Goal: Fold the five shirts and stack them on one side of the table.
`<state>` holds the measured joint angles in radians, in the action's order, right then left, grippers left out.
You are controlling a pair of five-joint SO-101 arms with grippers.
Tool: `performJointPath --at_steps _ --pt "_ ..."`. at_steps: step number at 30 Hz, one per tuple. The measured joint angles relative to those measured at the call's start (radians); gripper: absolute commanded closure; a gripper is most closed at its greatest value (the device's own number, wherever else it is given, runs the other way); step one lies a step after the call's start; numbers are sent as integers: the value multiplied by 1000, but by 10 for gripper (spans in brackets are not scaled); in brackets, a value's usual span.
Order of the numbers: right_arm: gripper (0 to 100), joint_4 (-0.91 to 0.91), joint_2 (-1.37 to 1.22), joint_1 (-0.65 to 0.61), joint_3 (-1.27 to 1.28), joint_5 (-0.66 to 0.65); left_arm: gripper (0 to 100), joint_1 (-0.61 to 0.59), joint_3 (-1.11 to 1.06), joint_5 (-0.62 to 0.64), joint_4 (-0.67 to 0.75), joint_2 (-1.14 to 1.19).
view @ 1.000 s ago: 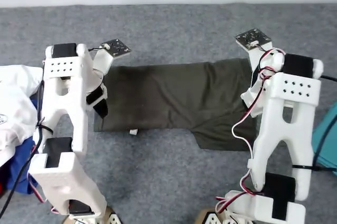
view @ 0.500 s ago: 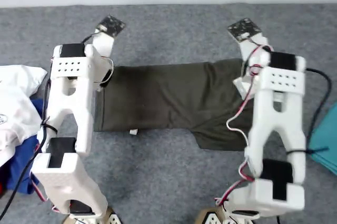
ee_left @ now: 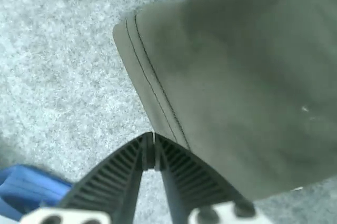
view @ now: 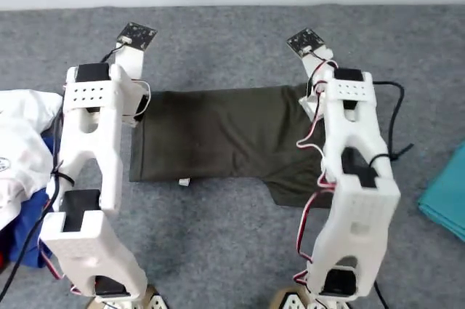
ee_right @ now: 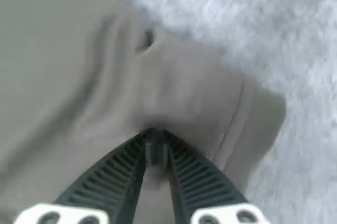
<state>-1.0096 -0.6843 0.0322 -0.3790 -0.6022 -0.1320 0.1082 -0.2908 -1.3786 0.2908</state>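
The dark green cloth shirt [view: 218, 138] lies flat. The left gripper [ee_left: 153, 147] is at its ten o'clock, the right gripper [ee_right: 156, 145] at two, both with tips together.

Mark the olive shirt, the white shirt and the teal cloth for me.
olive shirt [view: 218, 134], high view, middle of its flat body.
white shirt [view: 22, 142], high view, crumpled upper folds.
teal cloth [view: 447, 196], high view, middle of the part showing at the picture's edge.

Olive shirt [view: 218, 138] flat, ctr; white/blue clothes [view: 20, 153] L edge, teal cloth [view: 447, 200] R edge.
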Motion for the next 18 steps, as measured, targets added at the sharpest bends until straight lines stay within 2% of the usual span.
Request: performJointPath --at_steps 12,18 --pt "972 -5 -419 9 -597 -35 994 0 0 0 0 0" --pt "969 -143 -463 9 -821 -46 994 0 0 0 0 0"
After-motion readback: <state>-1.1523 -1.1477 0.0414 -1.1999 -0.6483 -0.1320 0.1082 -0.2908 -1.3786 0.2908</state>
